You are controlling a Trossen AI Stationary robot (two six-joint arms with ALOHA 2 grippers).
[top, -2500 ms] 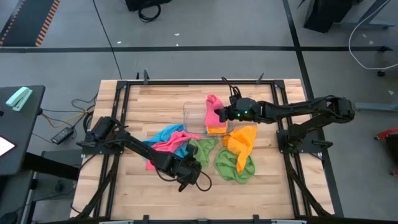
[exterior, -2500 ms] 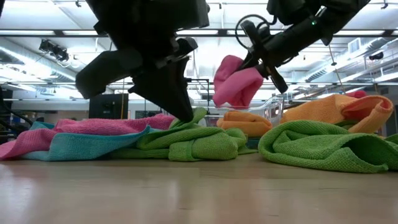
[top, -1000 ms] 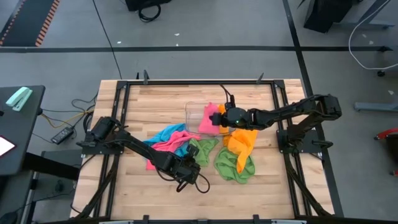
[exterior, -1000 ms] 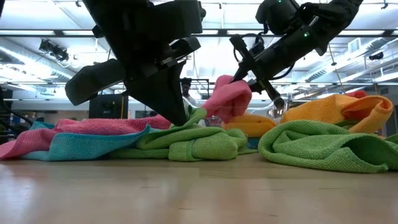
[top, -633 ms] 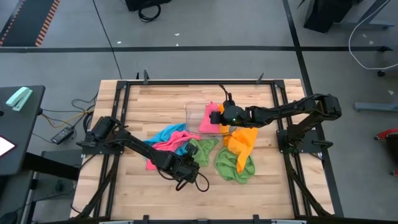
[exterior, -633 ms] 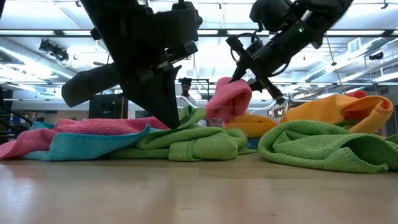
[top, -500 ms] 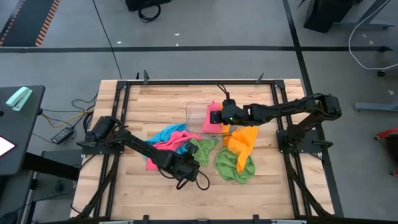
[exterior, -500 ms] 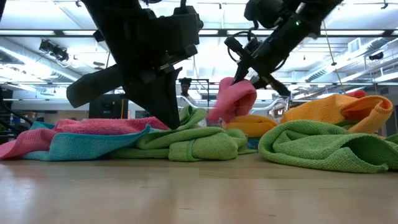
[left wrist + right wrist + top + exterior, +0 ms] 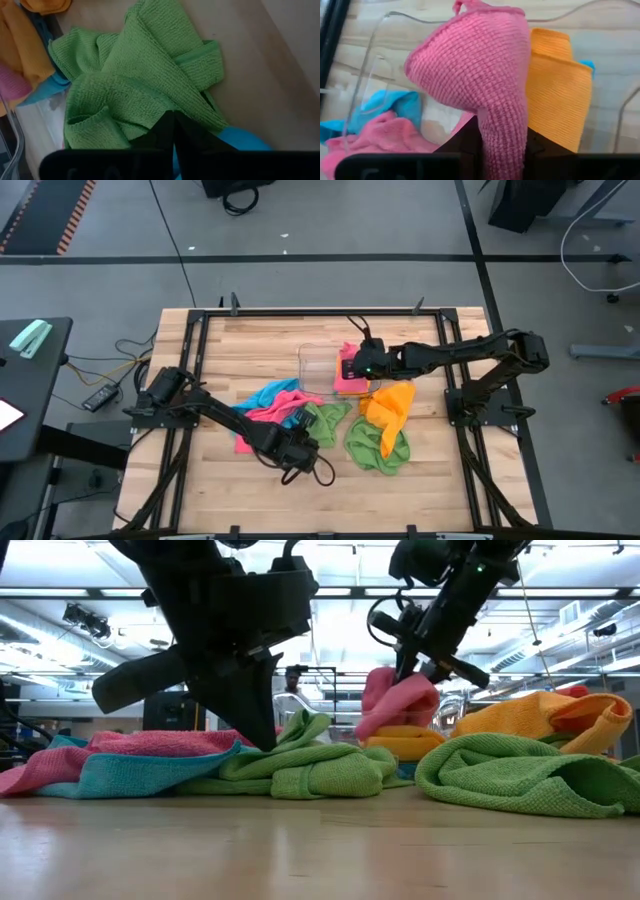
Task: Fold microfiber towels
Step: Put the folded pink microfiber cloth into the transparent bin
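**Towels in hand**

My right jaws (image 9: pixel 502 145) clamp a pink towel (image 9: pixel 480 65) over the clear tray (image 9: pixel 375 65); left jaws (image 9: pixel 173 131) pinched together on a green towel (image 9: pixel 145 75). Soft, light, floppy; best gripped by corners.

One camera looks straight down on the whole wooden table (image 9: pixel 250 340). One sits low at the table's edge. Both show the green towel (image 9: pixel 326 420) mid-frame, seen close by the left wrist camera.

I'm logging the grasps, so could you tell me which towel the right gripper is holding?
The pink towel, lifted over the clear tray by the right gripper; the others lie loose.
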